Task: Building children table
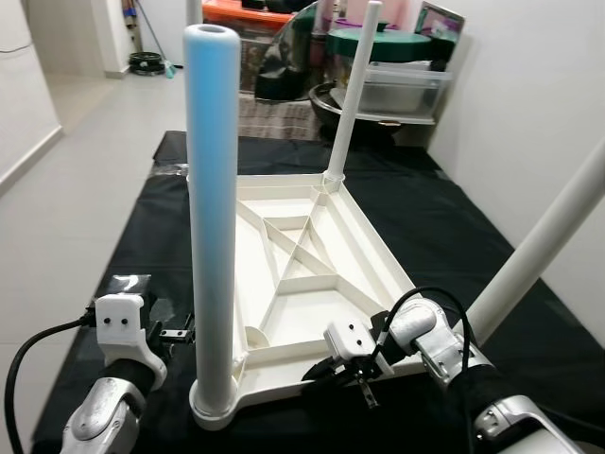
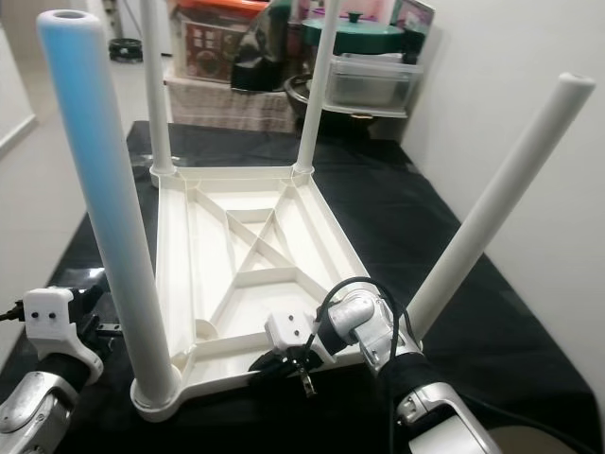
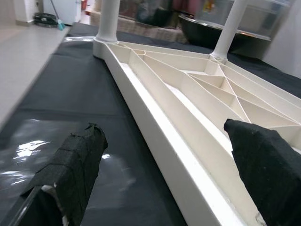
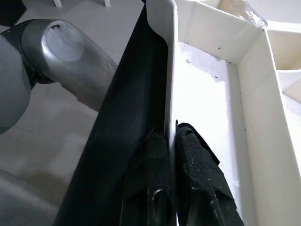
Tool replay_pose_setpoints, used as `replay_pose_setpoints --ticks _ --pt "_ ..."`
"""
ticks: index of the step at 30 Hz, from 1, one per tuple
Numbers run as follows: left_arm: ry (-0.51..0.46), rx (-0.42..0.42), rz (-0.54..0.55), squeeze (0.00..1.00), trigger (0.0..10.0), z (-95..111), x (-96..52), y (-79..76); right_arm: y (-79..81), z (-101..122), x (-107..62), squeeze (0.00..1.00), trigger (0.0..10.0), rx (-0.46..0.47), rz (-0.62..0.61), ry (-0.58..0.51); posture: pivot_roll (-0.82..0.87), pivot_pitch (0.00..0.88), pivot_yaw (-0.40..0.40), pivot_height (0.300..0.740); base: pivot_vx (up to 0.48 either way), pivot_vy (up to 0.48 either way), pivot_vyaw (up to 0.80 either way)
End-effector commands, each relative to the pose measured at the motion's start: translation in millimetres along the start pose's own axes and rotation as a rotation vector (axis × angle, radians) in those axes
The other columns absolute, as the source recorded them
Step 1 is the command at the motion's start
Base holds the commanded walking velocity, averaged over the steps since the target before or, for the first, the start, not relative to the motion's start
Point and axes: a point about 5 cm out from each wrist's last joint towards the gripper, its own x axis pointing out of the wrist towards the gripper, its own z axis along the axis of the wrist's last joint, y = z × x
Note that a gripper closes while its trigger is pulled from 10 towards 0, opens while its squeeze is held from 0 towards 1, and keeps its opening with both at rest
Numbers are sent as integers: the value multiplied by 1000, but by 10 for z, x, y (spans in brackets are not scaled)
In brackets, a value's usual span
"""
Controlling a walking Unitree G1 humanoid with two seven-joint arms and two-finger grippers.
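A white children's table lies upside down on a black-covered worktop, its ribbed underside facing up. Its legs stand up from the corners: a thick near-left leg, a far leg, another far leg and a slanting near-right leg. My right gripper is shut on the table's thin near rim, one finger on each side of the wall; it appears at the front edge. My left gripper is open by the near-left corner, its fingers straddling the left side rim without touching it.
The black cloth covers the worktop, with a shiny plastic sheet at the near left. Bins, a pot and a green lid crowd the far end. A white wall runs along the right; open floor lies to the left.
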Motion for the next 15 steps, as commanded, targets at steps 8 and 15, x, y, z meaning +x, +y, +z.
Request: replay_pose_setpoints --ticks 8,15 --pt "12 6 3 0 10000 -29 0 6 -248 198 75 0 0 -65 -187 -18 37 0 -117 740 0 35 50" --pt "14 10 -2 0 10000 -36 -2 -4 -344 97 151 0 1255 65 -356 12 36 0 -116 740 0 0 0"
